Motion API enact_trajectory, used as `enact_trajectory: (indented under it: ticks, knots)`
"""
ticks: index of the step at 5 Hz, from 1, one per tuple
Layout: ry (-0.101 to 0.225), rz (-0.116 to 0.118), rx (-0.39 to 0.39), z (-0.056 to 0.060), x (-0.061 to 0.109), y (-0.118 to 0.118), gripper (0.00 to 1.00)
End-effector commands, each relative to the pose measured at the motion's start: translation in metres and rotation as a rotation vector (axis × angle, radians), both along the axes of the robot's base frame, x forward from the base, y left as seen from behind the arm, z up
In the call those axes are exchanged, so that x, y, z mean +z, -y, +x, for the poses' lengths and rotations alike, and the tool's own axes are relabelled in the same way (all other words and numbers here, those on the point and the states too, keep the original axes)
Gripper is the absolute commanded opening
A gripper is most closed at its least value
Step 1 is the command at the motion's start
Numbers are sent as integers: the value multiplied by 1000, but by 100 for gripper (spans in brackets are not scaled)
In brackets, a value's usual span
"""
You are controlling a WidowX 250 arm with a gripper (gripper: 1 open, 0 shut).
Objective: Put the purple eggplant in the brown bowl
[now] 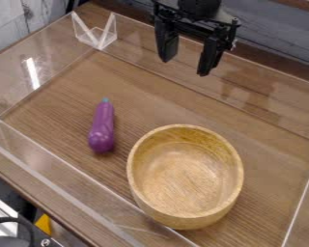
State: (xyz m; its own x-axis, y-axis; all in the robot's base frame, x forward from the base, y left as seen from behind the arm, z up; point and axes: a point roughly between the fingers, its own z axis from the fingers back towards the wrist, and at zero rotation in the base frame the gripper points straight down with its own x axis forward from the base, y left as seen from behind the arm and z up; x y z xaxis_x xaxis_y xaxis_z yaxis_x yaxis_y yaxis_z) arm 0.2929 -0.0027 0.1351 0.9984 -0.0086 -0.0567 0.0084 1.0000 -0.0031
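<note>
Purple eggplant (103, 127) lying flat on the wood-grain desk (222, 96), stem tip aimed toward the far side, just left of the brown bowl (185, 177) and not touching its rim; bowl upright near the front edge, hollow showing only bare grain. Black end effector (196, 54) hanging high at the back, pointed straight down with fingers spread wide and nothing between them, well apart from both eggplant and bowl, clear plastic walls (42, 68) ringing the desk

Eggplant (103, 127) left of bowl (185, 176), apart; pincer (192, 50) behind.
</note>
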Motion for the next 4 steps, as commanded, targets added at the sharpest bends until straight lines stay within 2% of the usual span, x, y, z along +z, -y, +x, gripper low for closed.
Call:
enact_trajectory:
  ticks: [1,2,4]
  knots:
    - [-17,-4,7,-3,-5,-1,100]
    - [-21,-4,67,-16,-10,-25,100]
    - [12,14,134,-41,-13,-82,100]
